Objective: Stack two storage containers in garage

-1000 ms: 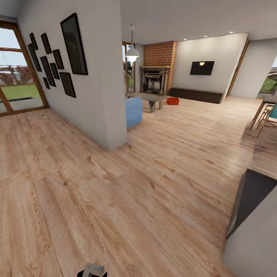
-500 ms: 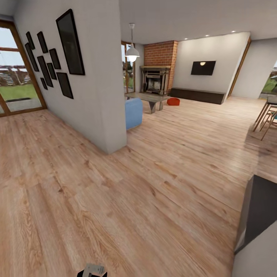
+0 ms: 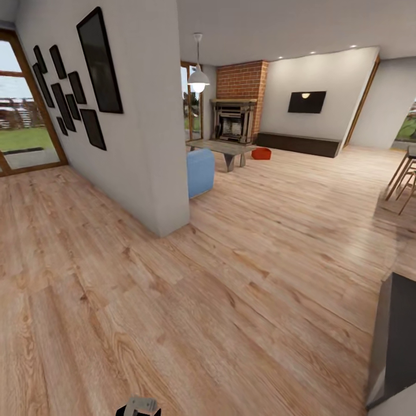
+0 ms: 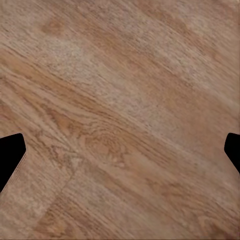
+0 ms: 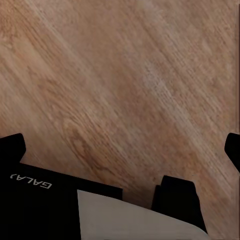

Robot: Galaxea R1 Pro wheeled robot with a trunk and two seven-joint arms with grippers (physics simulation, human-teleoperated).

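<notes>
Far ahead in the head view, a small orange-red storage container (image 3: 261, 153) sits on the living room's wood-plank floor, just right of a low coffee table (image 3: 222, 148). It is too small to tell whether it is one tub or two. In the left wrist view my left gripper (image 4: 120, 155) is open over bare planks, black fingertips (image 4: 10, 155) far apart. My right gripper (image 5: 122, 150) is also open with nothing between its fingers, above the planks and part of my own base (image 5: 75, 205).
A white partition wall (image 3: 151, 162) with black frames juts in at the left, a blue armchair (image 3: 200, 171) behind it. A dark counter end (image 3: 398, 338) stands near right, stools (image 3: 404, 182) beyond. The brick fireplace (image 3: 234, 118), TV (image 3: 306, 101) and low cabinet (image 3: 294, 143) line the far wall.
The whole head view has shifted: the camera moved forward, so the partition wall looks larger and the dark counter slid toward the lower right. Nothing in the room moved.
</notes>
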